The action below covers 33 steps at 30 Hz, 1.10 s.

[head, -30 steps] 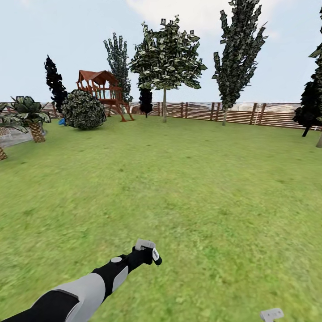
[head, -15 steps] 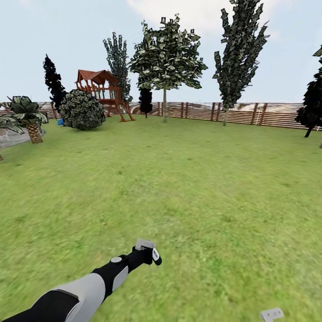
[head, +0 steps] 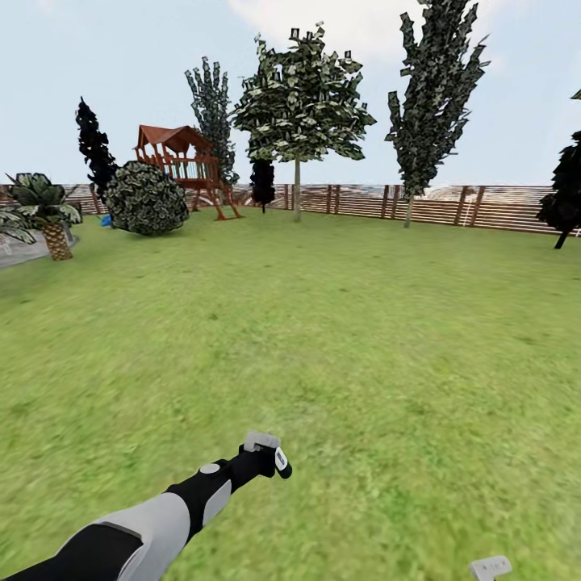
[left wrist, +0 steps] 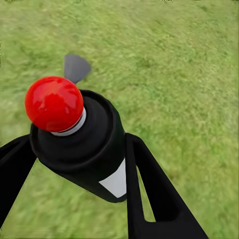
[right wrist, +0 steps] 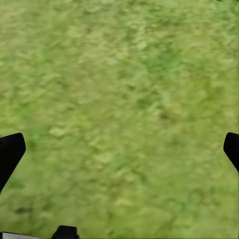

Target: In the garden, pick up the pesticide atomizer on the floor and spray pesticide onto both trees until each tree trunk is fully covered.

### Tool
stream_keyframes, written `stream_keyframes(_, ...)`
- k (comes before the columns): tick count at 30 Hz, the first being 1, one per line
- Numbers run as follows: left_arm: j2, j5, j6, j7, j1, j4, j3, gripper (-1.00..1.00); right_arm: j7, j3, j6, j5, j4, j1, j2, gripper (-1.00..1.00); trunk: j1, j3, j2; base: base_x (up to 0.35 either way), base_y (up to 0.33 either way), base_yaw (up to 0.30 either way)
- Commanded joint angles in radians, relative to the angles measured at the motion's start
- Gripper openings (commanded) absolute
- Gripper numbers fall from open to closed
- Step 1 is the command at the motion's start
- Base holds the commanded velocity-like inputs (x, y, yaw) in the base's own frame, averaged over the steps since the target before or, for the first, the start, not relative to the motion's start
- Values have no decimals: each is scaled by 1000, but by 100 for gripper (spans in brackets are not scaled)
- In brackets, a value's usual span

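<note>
Green grass lawn (head: 339, 339) is running out ahead of you to a brown slat fence (head: 452, 203), and your left arm is reaching forward over it at the lower left of the head view. Your left gripper (left wrist: 79, 164) is clamping the pesticide atomizer (left wrist: 82, 144): a black finger (left wrist: 149, 184) is pressing against each side of the dark bottle, whose white label is facing one finger and whose red spot is pointing toward the wrist camera. In the head view the atomizer (head: 270, 456) is sitting at the arm's tip. Your right gripper (right wrist: 119, 149) is hanging over bare grass with its fingertips spread wide and gripping nothing. A leafy tree (head: 300, 97) with a slim trunk is standing by the fence, well apart from you, with a wooden playhouse (head: 181, 165) and a round bush (head: 147, 198) to its left.
</note>
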Motion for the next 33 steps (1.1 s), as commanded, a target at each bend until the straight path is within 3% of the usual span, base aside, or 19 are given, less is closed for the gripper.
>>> stream_keyframes(1,0,11,-4,-2,-1,2,-8,-100,5,7,-7,-8,4,-2,0,100,1,-1,-2,350,0,0)
stream_keyframes(33,0,11,-4,-2,-1,2,-8,-100,5,7,-7,-8,4,-2,0,100,1,-1,-2,350,0,0)
